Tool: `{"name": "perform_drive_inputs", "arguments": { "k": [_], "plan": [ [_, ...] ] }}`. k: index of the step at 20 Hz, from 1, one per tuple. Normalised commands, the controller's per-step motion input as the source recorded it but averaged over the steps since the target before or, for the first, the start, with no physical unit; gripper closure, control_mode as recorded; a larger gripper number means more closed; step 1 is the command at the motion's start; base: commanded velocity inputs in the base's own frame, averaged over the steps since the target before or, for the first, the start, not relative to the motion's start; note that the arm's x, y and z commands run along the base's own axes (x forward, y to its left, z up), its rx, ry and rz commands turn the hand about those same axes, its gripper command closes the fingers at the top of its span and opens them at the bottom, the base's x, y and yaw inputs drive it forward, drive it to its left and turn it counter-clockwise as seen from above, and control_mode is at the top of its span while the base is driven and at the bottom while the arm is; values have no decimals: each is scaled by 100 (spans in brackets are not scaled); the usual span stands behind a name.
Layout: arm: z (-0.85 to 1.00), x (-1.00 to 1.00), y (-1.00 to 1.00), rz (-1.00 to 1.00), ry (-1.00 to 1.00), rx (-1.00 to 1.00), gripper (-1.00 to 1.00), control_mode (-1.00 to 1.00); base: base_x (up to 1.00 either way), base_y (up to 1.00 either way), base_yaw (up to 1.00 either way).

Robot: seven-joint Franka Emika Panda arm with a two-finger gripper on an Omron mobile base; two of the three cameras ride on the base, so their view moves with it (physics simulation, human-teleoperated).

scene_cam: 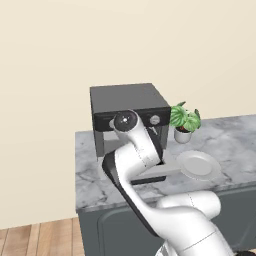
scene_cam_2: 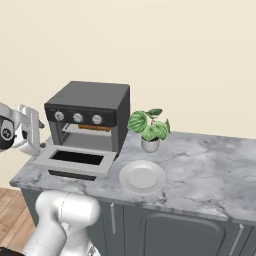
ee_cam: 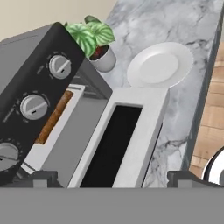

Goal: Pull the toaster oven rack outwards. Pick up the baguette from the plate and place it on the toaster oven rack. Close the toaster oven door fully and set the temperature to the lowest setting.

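Beyond my fingers, the dark grey boxy toaster oven (ee_cam: pixel 30 52) looks matt, its round silver knobs (ee_cam: pixel 60 66) brushed metal; the grey-veined marble counter (ee_cam: pixel 175 26) and round white plate (ee_cam: pixel 159 65) look smooth.

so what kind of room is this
A kitchen, rendered: a grey marble counter over dark cabinets, with a toaster oven, its door down, a white plate and a potted plant.

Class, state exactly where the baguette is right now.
The baguette lies on the toaster oven rack inside the toaster oven, below the knobs and behind the lowered toaster oven door; the plate holds nothing.
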Motion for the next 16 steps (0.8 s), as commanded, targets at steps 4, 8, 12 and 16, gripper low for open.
{"name": "perform_drive_inputs", "arguments": {
  "k": [4, 8, 12, 16],
  "plan": [
    [-42, 0, 19, 0, 3, -1, -100, -100, 0, 0, 0],
    [-40, 0, 15, 0, 3, 0, -100, -100, 0, 0, 0],
    [-34, 0, 11, 0, 4, 0, -100, -100, 0, 0, 0],
    [-38, 0, 13, 0, 5, 0, -100, -100, 0, 0, 0]
  ]
}}
